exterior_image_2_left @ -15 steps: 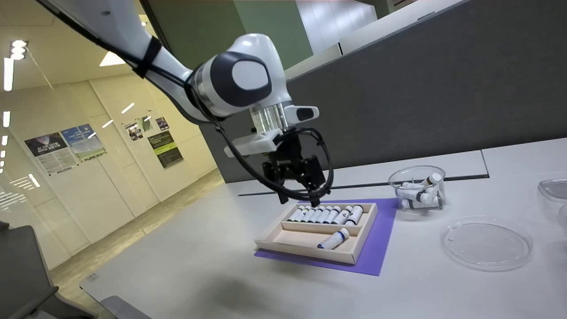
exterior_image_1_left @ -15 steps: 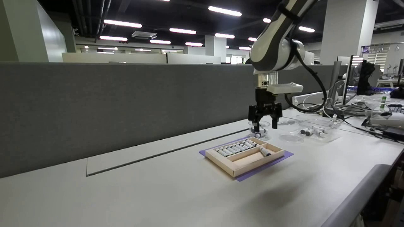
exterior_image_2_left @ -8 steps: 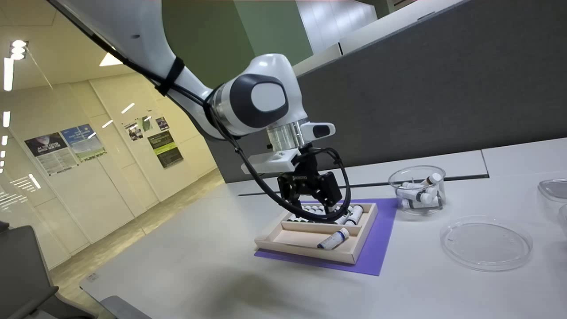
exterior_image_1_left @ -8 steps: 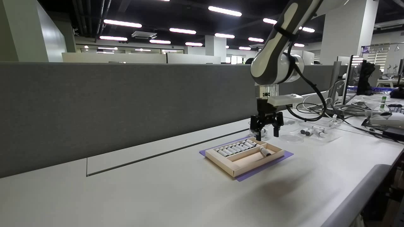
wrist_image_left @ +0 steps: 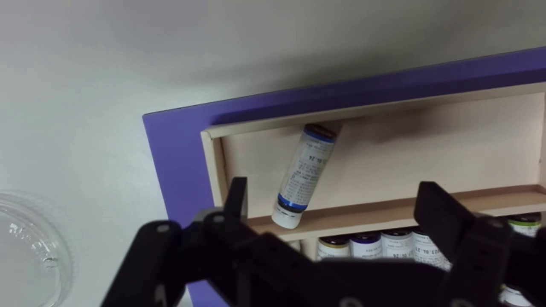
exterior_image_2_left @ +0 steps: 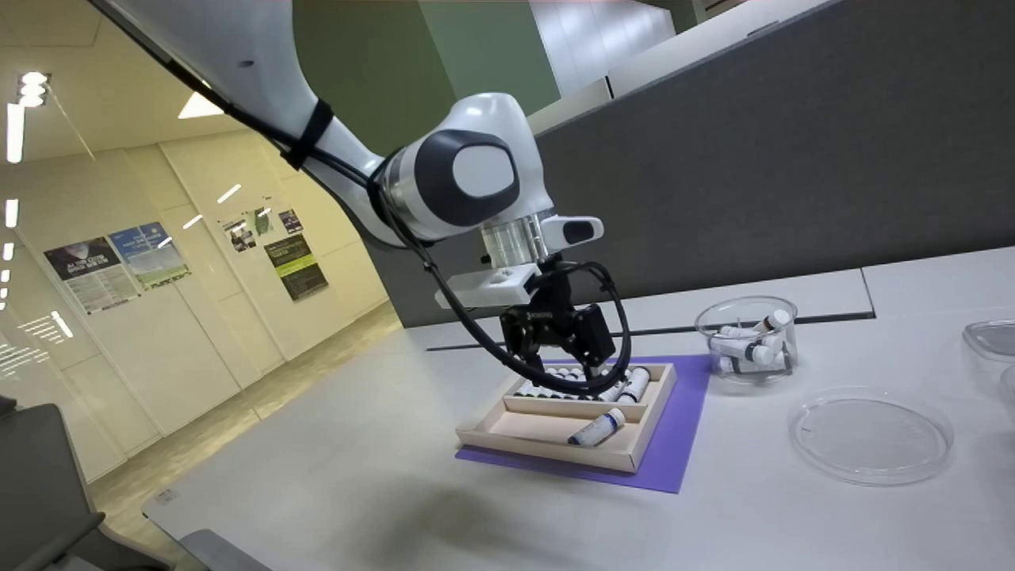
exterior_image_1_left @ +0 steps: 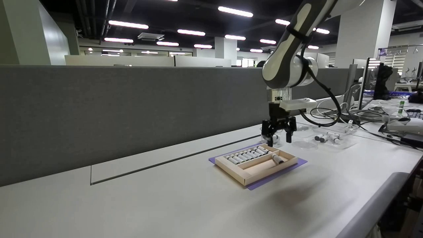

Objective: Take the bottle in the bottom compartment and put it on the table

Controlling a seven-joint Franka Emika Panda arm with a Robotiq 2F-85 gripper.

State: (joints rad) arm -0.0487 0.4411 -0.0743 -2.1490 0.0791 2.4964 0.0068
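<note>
The bottle is a small vial with a white cap and blue bands. It lies slanted in the bottom compartment of the wooden tray (exterior_image_2_left: 547, 452), its cap end resting on the divider. The bottle shows in the wrist view (wrist_image_left: 305, 170) and in both exterior views (exterior_image_1_left: 277, 159) (exterior_image_2_left: 597, 428). My gripper (wrist_image_left: 332, 185) is open and empty above the tray. In the wrist view the bottle's cap end lies between the fingers, nearer the left one. The gripper hangs over the tray's back part in an exterior view (exterior_image_1_left: 279, 144). The table (exterior_image_1_left: 148, 205) is the off-white desk top.
Several similar bottles (wrist_image_left: 367, 247) lie in a row in the upper compartment, partly hidden by the gripper. A purple sheet (exterior_image_2_left: 674, 444) lies under the tray. A glass jar of bottles (exterior_image_2_left: 753, 373) and a clear dish (exterior_image_2_left: 872, 436) stand beside it. A grey partition (exterior_image_1_left: 132, 115) runs behind.
Over the last second my gripper has come down and shifted towards the tray's bottle end. In the last half second it has hardly moved. The bottle and tray have not moved.
</note>
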